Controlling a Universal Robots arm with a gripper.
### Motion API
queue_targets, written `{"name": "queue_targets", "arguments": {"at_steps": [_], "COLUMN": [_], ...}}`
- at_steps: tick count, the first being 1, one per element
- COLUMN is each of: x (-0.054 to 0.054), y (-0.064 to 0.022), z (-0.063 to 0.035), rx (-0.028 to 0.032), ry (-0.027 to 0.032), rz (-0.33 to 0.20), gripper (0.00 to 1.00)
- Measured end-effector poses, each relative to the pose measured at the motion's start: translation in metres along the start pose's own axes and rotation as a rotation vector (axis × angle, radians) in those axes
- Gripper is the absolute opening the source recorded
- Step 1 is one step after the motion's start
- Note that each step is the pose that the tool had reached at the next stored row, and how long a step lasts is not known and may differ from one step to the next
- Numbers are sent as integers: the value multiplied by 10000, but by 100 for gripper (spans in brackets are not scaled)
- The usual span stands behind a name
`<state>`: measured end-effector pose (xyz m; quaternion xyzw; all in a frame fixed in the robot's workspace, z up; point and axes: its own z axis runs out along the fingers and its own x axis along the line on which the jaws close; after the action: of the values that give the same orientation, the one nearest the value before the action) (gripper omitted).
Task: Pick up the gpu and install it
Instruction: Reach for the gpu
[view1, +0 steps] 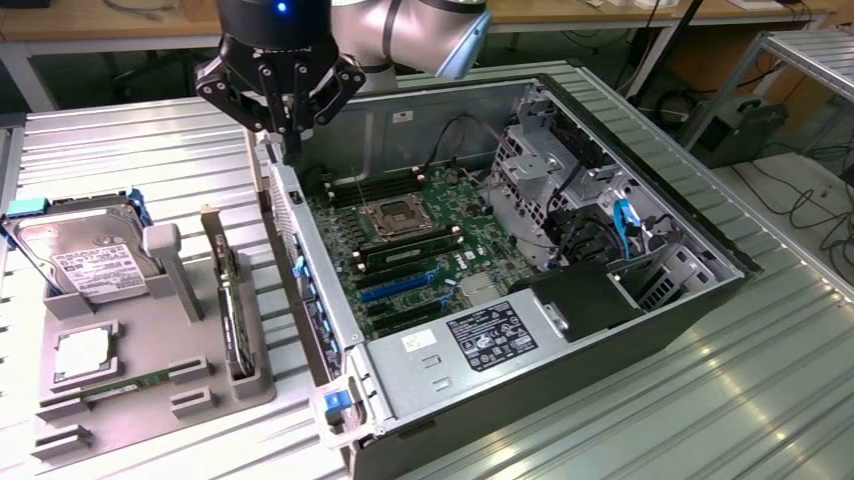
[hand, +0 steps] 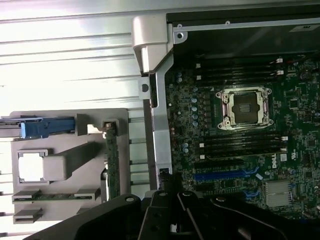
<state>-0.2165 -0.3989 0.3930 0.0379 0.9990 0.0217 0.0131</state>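
At 11 o'clock of the open black metal computer case (view1: 561, 400), fingers (view1: 283, 128) pressed together, empty; flat black rectangular gpu (view1: 236, 320) upright at 9 o'clock.

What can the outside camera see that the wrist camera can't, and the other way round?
The exterior view adds the robot arm, the drive cage and the labelled power supply. The wrist view adds a straight-down look onto the motherboard. Both share the gripper with jaws shut, the gpu standing in its tray, and the processor socket.
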Motion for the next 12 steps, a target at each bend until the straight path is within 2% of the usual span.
{"name": "queue_targets", "arguments": {"at_steps": [12], "x": [62], "y": [-5], "z": [-2], "rx": [0], "ry": [0], "rz": [0], "gripper": [11]}}
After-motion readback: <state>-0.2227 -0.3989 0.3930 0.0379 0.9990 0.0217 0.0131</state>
